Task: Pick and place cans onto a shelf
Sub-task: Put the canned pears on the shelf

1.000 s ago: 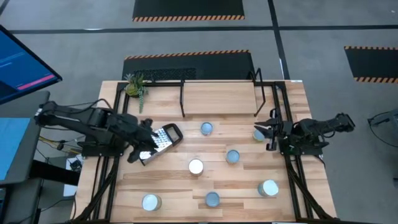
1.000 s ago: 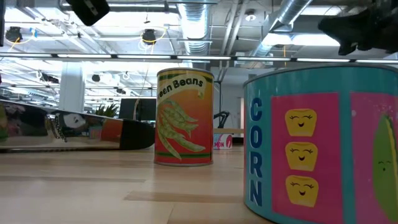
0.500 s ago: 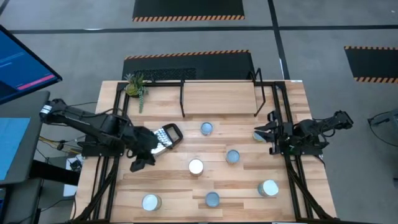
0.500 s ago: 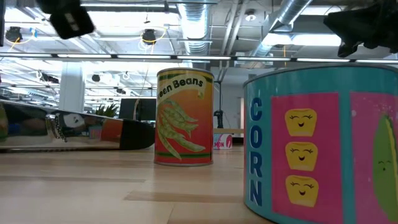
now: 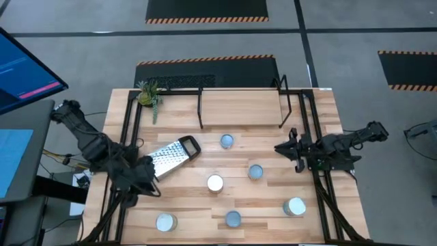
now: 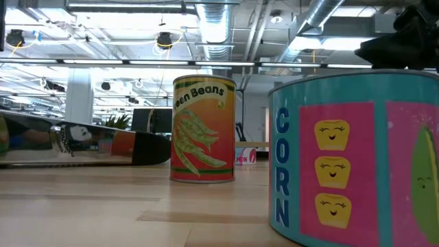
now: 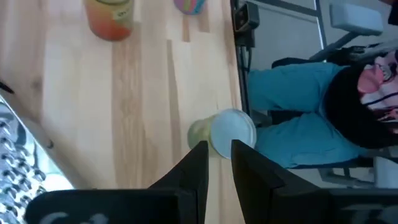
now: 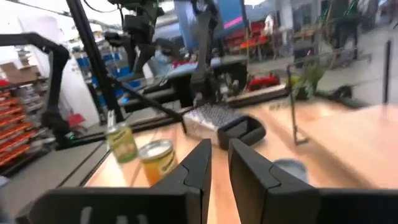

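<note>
Grey workshop floor with hazard-striped mats surrounds the wooden surface (image 5: pixel 205 205). Shelf (image 5: pixel 239 107) sits at upper centre of the high view, a light-wood board on thin black wire legs, with no can on it; judged: placing has not begun.

Cans stand upright and scattered across the lower half of the surface: at centre (image 5: pixel 227 141), (image 5: pixel 255 171) and (image 5: pixel 215 182), and along the bottom (image 5: pixel 165 222), (image 5: pixel 233 219) and (image 5: pixel 295 206). Tops read silvery-blue or white. Low view shows an orange Green Beans can (image 6: pixel 203 129) and a teal Corn can (image 6: pixel 353 158) very close to the lens.

Metal grater (image 5: pixel 170 154) lies flat at left of centre, not a task item.

Left pincer (image 5: pixel 145 189) is at lower left of the surface, fingers (image 7: pixel 198 171) set narrowly apart and holding nothing, pointed toward a pale-topped can (image 7: pixel 227 132). Likely the next pick.

Right pincer (image 5: pixel 281 148) hovers at the right edge, near the shelf's right legs, narrowly open and empty.
</note>
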Action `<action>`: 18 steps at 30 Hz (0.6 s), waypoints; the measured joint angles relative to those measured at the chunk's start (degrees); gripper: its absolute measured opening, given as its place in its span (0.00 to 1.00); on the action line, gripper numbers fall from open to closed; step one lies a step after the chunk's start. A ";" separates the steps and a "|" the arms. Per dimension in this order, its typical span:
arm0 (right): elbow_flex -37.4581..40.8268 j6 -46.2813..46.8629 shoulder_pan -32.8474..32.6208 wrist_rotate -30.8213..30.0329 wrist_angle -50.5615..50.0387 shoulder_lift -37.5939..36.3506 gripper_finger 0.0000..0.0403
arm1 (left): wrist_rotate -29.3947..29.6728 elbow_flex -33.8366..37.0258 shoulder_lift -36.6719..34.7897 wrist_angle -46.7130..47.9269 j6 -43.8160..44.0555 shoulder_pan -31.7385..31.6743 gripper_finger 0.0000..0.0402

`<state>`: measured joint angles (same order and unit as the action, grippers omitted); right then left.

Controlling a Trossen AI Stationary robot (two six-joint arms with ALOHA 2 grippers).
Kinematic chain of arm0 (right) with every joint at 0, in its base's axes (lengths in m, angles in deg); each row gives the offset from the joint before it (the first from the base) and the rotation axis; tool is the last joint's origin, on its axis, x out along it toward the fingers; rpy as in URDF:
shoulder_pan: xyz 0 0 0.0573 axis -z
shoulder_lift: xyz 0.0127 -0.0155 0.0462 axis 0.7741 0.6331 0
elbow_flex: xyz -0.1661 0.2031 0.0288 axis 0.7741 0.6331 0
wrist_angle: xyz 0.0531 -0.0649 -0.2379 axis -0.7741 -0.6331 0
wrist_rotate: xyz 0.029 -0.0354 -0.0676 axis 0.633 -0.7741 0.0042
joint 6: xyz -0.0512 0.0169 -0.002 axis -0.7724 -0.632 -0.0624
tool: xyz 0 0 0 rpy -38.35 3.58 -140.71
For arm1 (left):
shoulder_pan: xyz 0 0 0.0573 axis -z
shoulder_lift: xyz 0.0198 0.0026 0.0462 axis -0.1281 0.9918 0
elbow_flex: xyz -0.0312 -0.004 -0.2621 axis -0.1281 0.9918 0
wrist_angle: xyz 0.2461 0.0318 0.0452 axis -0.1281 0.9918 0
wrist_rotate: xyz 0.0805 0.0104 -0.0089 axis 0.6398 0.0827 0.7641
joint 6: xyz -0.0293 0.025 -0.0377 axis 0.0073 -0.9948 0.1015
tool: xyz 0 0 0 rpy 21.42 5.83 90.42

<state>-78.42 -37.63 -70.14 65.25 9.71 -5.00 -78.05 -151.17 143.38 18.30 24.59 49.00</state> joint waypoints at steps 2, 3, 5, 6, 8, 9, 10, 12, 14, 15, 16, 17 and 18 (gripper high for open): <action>0.00 0.15 -0.21 0.38 -0.18 0.09 0.20 | 1.53 0.00 0.35 0.01 0.24 0.56 0.14; 0.00 0.13 -0.22 0.39 -0.21 0.14 0.20 | 2.63 0.00 0.51 0.01 0.26 0.58 0.14; 0.00 -0.18 -0.22 0.38 -0.30 0.19 0.20 | 4.63 0.00 0.58 -0.02 -0.47 0.55 0.14; 0.00 -0.52 -0.22 0.37 -0.34 0.18 0.20 | 5.25 0.00 0.73 -0.05 -0.97 0.51 0.14; 0.00 -0.57 -0.22 0.35 -0.44 0.24 0.20 | 5.79 0.00 1.38 -0.07 -1.81 0.18 0.14; 0.00 -0.66 -0.22 0.36 -0.48 0.24 0.20 | 5.84 0.00 1.77 -0.06 -1.86 0.14 0.14; 0.00 -0.72 -0.22 0.35 -0.52 0.24 0.20 | 5.97 0.11 2.14 -0.08 -1.84 0.17 0.14; 0.00 -0.74 -0.22 0.35 -0.58 0.24 0.20 | 6.20 0.67 2.87 -0.57 -1.16 0.28 0.14; 0.00 -0.75 -0.22 0.35 -0.66 0.24 0.20 | 6.17 1.51 4.20 -0.97 0.30 0.32 0.14; 0.00 -0.77 -0.22 0.35 -0.66 0.24 0.20 | 5.86 1.91 4.98 -0.91 0.97 0.32 0.14; 0.00 -0.77 -0.22 0.35 -0.67 0.24 0.20 | 4.78 2.16 5.83 -0.67 1.25 0.32 0.14; -0.01 -0.77 -0.22 0.36 -0.67 0.24 0.20 | 3.40 2.19 6.62 -0.34 1.29 0.30 0.14; -0.01 -0.77 -0.22 0.35 -0.68 0.24 0.20 | 2.06 2.19 7.46 -0.09 1.25 0.30 0.14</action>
<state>-78.43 -38.39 -70.36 65.60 9.03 -4.76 -75.99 -148.99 150.83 18.20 25.84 49.29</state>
